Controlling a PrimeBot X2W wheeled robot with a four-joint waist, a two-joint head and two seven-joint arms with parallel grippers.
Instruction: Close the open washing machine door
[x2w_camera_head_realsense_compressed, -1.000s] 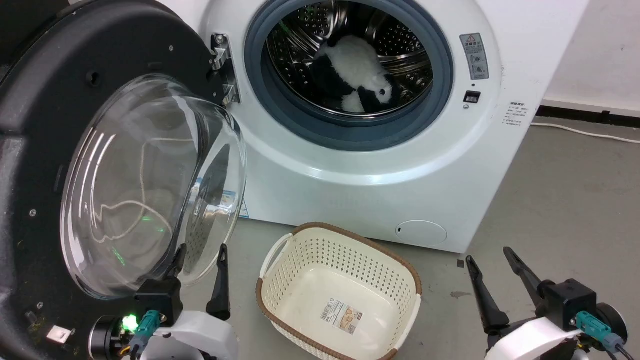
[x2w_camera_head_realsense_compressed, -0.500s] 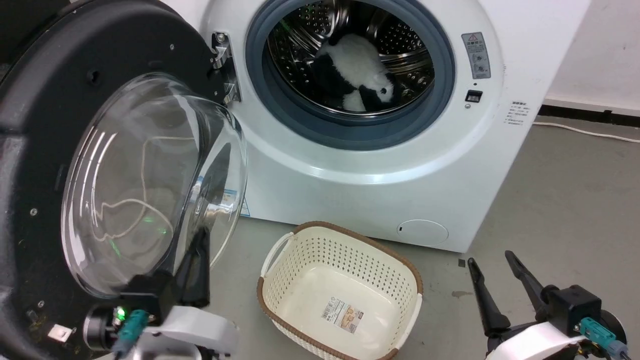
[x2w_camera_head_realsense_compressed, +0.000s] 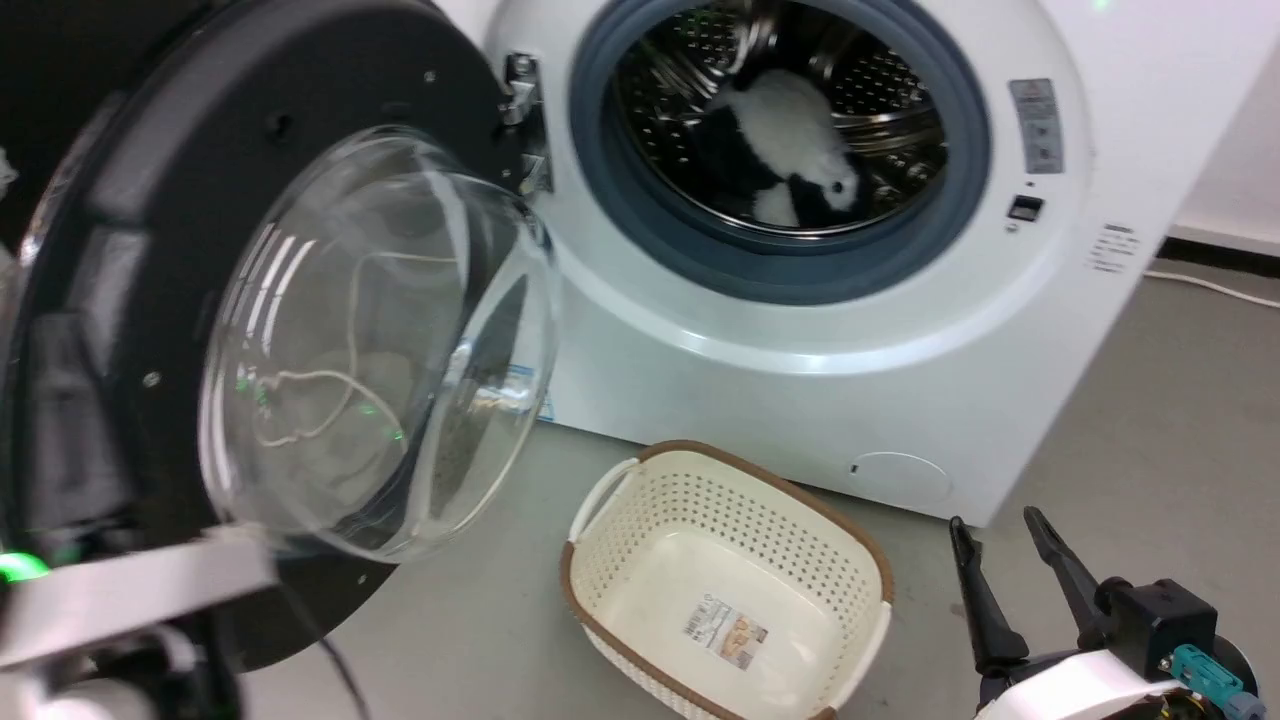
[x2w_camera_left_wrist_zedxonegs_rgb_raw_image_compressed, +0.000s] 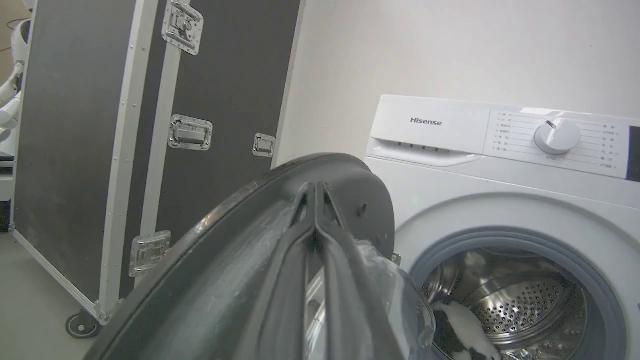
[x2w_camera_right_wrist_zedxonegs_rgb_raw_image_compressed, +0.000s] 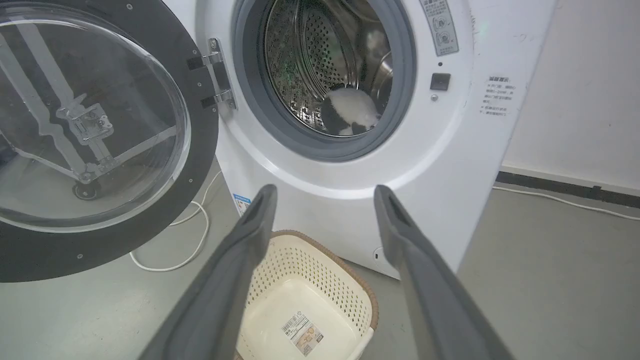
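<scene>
The washing machine door (x2w_camera_head_realsense_compressed: 150, 230), black with a bulging clear glass bowl (x2w_camera_head_realsense_compressed: 380, 340), stands swung open to the left of the white washing machine (x2w_camera_head_realsense_compressed: 800, 380). A black-and-white plush toy (x2w_camera_head_realsense_compressed: 790, 150) lies in the steel drum. In the left wrist view my left gripper (x2w_camera_left_wrist_zedxonegs_rgb_raw_image_compressed: 316, 192) is shut on nothing, its fingers lying along the door's (x2w_camera_left_wrist_zedxonegs_rgb_raw_image_compressed: 225, 240) dark rim; contact cannot be told. My left forearm (x2w_camera_head_realsense_compressed: 130, 590) is a pale blur at the door's lower left. My right gripper (x2w_camera_head_realsense_compressed: 997, 522) hangs open low on the right, away from the machine, also open as right gripper (x2w_camera_right_wrist_zedxonegs_rgb_raw_image_compressed: 325, 192).
A cream perforated basket (x2w_camera_head_realsense_compressed: 730, 590) with a brown rim sits on the grey floor before the machine. A black flight case (x2w_camera_left_wrist_zedxonegs_rgb_raw_image_compressed: 100, 125) with metal latches stands left of the door. A white cable (x2w_camera_right_wrist_zedxonegs_rgb_raw_image_compressed: 195, 240) lies under the door, another cable (x2w_camera_head_realsense_compressed: 1210, 285) along the right wall.
My left gripper has shut and swung left, from in front of the glass bowl to the door's rim. The head camera has turned, shifting the whole picture right. The right gripper stays open.
</scene>
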